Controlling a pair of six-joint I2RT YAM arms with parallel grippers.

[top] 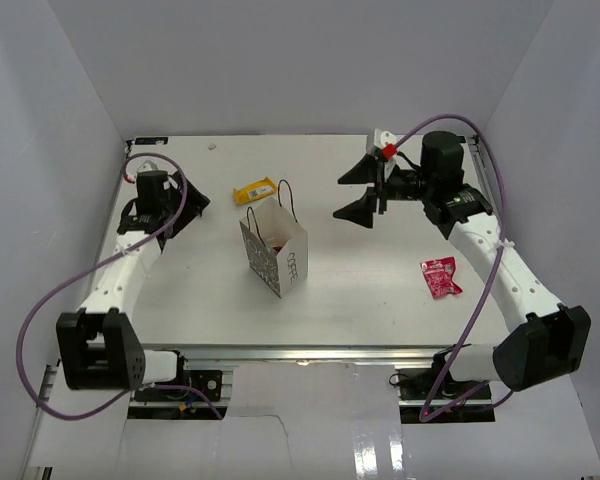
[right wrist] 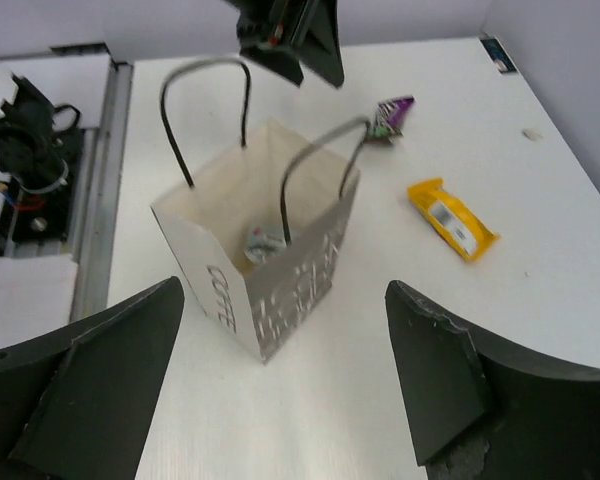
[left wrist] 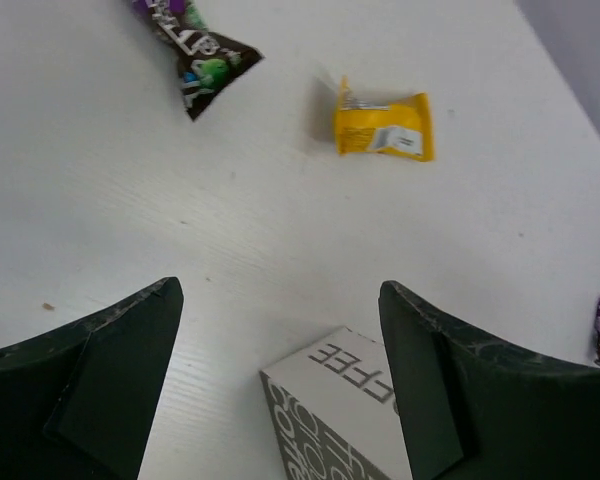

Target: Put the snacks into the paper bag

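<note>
Plainly, the paper bag (top: 273,255) stands upright near the middle of the white worktop (top: 360,290). It is a small box of stiff white paper, with 2 thin black cord handles (right wrist: 208,63) arching over its open mouth. One side carries grey capitals reading "COFFEE", and the neighbouring side has a dense grey pattern.

Seen from the right wrist, a crinkled silver-grey foil packet (right wrist: 263,242) lies on the bag's floor. From above, a bit of red also shows inside.

1 glossy yellow wrapper (top: 254,191) lies flat just above the bag in the overhead view. It has a white label whose print is too small to read. A dark purple-black packet (left wrist: 195,50) with pinched ends lies at the upper left of the left wrist view. It shows a green figure and white letters that I cannot make out. A red pouch (top: 440,277) with white print lies at the right, well apart from the bag.

The left claw (left wrist: 278,290) has its jaws wide apart and holds nothing, with the bag's corner below it in the frame. The right claw (top: 365,192) is also spread wide and empty, at the upper right of the bag.
</note>
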